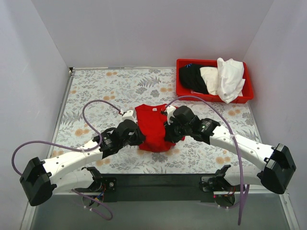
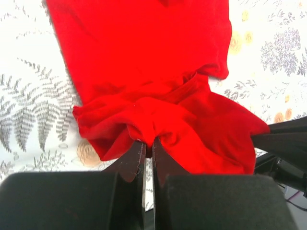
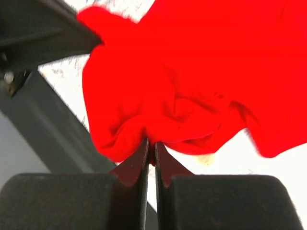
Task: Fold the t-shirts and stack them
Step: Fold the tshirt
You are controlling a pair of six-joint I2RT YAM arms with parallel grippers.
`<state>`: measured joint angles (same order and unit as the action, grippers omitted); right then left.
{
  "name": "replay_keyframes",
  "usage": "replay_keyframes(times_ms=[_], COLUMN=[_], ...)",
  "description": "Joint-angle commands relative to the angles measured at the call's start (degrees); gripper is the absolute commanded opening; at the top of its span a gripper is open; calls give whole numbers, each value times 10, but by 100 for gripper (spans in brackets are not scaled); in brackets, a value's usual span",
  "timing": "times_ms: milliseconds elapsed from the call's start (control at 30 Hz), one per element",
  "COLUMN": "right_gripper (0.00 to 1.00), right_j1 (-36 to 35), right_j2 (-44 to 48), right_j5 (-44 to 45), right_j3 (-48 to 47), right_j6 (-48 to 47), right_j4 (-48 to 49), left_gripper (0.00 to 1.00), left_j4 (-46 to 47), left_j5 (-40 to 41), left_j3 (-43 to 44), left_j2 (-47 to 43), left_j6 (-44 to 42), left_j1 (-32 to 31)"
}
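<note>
A bright red t-shirt (image 1: 153, 127) lies in the middle of the floral table, collar with its small white label toward the far side. My left gripper (image 1: 140, 137) is shut on the near left hem of this red t-shirt (image 2: 144, 76), cloth bunched at the tips (image 2: 149, 142). On the near right hem my right gripper (image 1: 169, 135) is shut too, with the red t-shirt (image 3: 201, 72) pinched between its tips (image 3: 151, 143). Black, cream and white t-shirts (image 1: 216, 79) lie heaped in a red bin.
The red plastic bin (image 1: 249, 96) stands at the back right of the table. A black mounting bar (image 1: 158, 184) runs along the near edge between the arm bases. White walls close in the table at left, back and right.
</note>
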<state>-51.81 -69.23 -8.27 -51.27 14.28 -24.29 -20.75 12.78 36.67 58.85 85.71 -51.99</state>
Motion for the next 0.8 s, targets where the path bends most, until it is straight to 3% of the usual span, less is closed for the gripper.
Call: replay_keyframes(times_ms=[0,433,767], right_gripper=[1,1,1], right_j1=[14,84,144], right_j2=[-14,-49,-128], right_j5=[35,28,-9], right_j3=[-51,-105,-160], right_j6=[-17,-46,-73], right_j4=[34,40,50], left_gripper=[0,0,0], left_j4=[46,103,153], left_j5=[-16,-90,-154], left_j3=[32,66,104], left_j2=[13,64,148], left_j6=[-48,-92,-113], left_j1=[26,122,193])
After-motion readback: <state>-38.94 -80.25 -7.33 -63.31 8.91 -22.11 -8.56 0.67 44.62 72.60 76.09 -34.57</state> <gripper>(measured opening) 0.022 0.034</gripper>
